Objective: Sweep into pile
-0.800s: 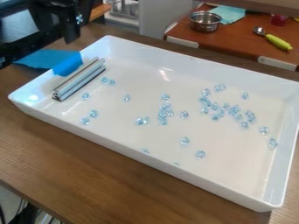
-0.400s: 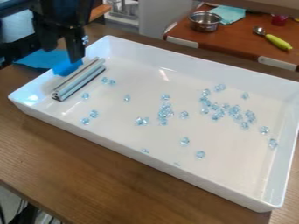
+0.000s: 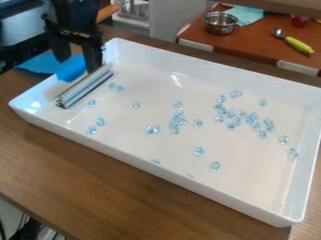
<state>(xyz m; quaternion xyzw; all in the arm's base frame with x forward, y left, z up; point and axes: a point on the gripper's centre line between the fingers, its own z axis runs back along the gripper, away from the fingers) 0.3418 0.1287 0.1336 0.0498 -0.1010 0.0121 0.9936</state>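
Spread apart, the gripper [image 3: 77, 66] has dropped towards the metal bar [image 3: 86, 85] inside the white tray [image 3: 251, 168], so grasping it looks next, before sweeping the scattered blue beads [image 3: 177, 120] into 1 pile.

Bright, glare on white tray [image 3: 163, 143], soft shadows

Robot arm [image 3: 75, 9]: truncated by top and left edges. Gripper [image 3: 78, 65]: masks part of the rim of the white tray [image 3: 156, 169], itself cropped at right. Two pale-blue pieces [image 3: 156, 161]: partly concealed by the near wall. Red object [image 3: 300, 21], background: too small to identify.
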